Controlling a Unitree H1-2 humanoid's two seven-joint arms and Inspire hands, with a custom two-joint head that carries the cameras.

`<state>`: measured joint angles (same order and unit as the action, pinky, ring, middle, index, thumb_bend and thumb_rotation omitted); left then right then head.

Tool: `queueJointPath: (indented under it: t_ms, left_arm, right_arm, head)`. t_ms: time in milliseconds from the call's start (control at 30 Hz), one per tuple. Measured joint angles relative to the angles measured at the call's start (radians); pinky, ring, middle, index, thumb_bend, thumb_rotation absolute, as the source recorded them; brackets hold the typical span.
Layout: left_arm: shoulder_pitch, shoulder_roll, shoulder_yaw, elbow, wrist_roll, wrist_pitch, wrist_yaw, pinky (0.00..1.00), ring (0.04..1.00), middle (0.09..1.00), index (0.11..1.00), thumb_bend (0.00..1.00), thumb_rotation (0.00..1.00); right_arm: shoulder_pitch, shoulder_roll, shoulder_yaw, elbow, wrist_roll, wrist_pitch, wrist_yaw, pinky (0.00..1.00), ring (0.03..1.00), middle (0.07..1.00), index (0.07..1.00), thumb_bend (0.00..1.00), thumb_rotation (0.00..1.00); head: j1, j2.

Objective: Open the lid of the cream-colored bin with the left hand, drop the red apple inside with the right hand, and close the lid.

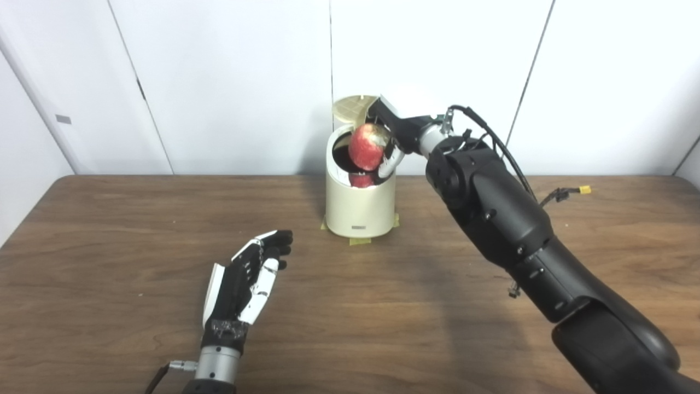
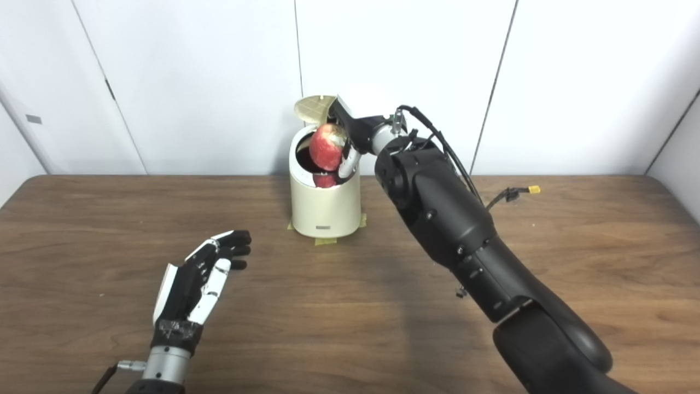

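The cream-colored bin (image 1: 360, 210) stands at the back middle of the table, its lid (image 1: 353, 109) swung up behind the dark opening. My right hand (image 1: 395, 137) reaches over the bin's mouth, shut on the red apple (image 1: 367, 146), which hangs just above the rim. A red patch (image 1: 361, 180) shows inside the glossy opening below it, probably the apple's reflection. My left hand (image 1: 249, 279) hovers low over the table in front and to the left of the bin, partly open, fingers together, holding nothing.
The wooden table (image 1: 109, 246) stretches wide on both sides. Yellow tape tabs (image 1: 360, 241) sit at the bin's foot. A loose cable with a yellow plug (image 1: 583, 190) hangs off the right arm. White wall panels close the back.
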<state>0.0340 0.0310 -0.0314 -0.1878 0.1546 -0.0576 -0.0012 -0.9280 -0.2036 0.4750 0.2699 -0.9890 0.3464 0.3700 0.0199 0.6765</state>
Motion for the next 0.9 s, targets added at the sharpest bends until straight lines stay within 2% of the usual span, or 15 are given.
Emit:
queueJointPath:
  t_ms: [33, 67, 100, 133, 200, 667, 900]
  left_arm:
    - [0.000, 0.000, 0.000, 0.000, 0.000, 0.000, 0.000, 0.68, 0.751, 0.765, 0.744, 0.27, 0.69]
    - [0.000, 0.000, 0.000, 0.000, 0.000, 0.000, 0.000, 0.68, 0.750, 0.765, 0.744, 0.27, 0.69]
    - [0.000, 0.000, 0.000, 0.000, 0.000, 0.000, 0.000, 0.68, 0.750, 0.764, 0.744, 0.27, 0.69]
    - [0.000, 0.000, 0.000, 0.000, -0.001, 0.000, 0.000, 0.68, 0.750, 0.764, 0.743, 0.26, 0.68]
    - [0.000, 0.000, 0.000, 0.000, -0.001, 0.000, 0.000, 0.68, 0.751, 0.764, 0.744, 0.27, 0.68]
    - [0.001, 0.001, -0.001, 0.000, -0.004, 0.000, -0.006, 0.69, 0.755, 0.770, 0.750, 0.27, 0.68]
    - [0.002, 0.000, -0.001, 0.000, -0.008, 0.006, -0.010, 0.70, 0.758, 0.770, 0.746, 0.28, 0.68]
  right_arm:
    - [0.001, -0.004, 0.003, -0.003, -0.001, -0.003, 0.000, 0.31, 0.446, 0.603, 0.487, 0.53, 0.14]
    - [0.002, -0.007, 0.007, -0.007, -0.002, -0.004, 0.000, 0.32, 0.454, 0.615, 0.507, 0.62, 0.15]
    - [0.003, -0.010, 0.010, -0.011, -0.004, -0.005, 0.000, 0.33, 0.473, 0.637, 0.547, 0.79, 0.16]
    - [0.004, -0.011, 0.013, -0.013, -0.007, -0.006, 0.000, 0.34, 0.487, 0.654, 0.570, 0.88, 0.17]
    - [0.004, -0.015, 0.018, -0.014, -0.016, -0.006, -0.001, 0.34, 0.493, 0.666, 0.595, 0.96, 0.18]
    - [0.004, -0.016, 0.032, -0.014, -0.041, -0.005, -0.022, 0.38, 0.532, 0.695, 0.633, 0.98, 0.17]
    - [0.004, -0.014, 0.031, -0.013, -0.041, -0.005, -0.028, 0.35, 0.503, 0.693, 0.671, 0.99, 0.16]
  head:
    - [0.000, 0.000]
    - [0.000, 0.000]
    - [0.000, 0.000]
    - [0.000, 0.002]
    - [0.000, 0.002]
    - [0.000, 0.000]
    - [0.000, 0.000]
